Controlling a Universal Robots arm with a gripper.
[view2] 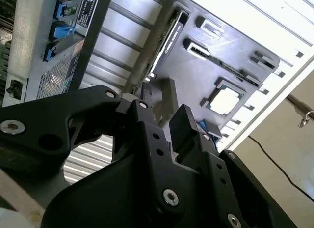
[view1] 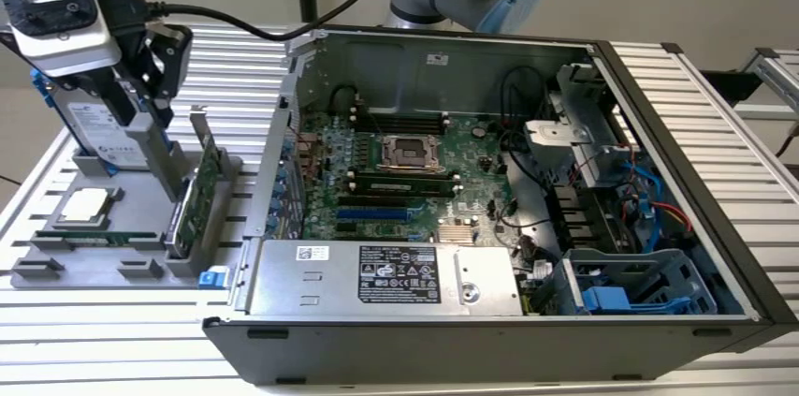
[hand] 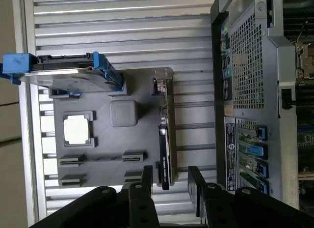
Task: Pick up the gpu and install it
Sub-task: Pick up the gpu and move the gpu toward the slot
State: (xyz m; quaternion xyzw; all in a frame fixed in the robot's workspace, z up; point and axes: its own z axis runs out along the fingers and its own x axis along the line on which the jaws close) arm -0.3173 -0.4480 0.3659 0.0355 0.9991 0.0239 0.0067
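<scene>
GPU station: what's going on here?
The arm's end effector hangs open over the gpu, which stands on edge in the grey parts tray. Its fingers line up either side of the card, not closed on it. The open computer case sits beside the tray, gpu not yet installed.

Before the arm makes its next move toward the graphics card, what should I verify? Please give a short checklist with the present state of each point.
1. Gripper fingers open: ok.
2. Graphics card in line with the gap between the fingers: ok, in the first wrist view.
3. Card standing on edge in the gray tray: ok.
4. Card gripped: not ok, not yet held.
5. Hard drive apart from the card: ok.
6. Computer case open: ok.
</scene>
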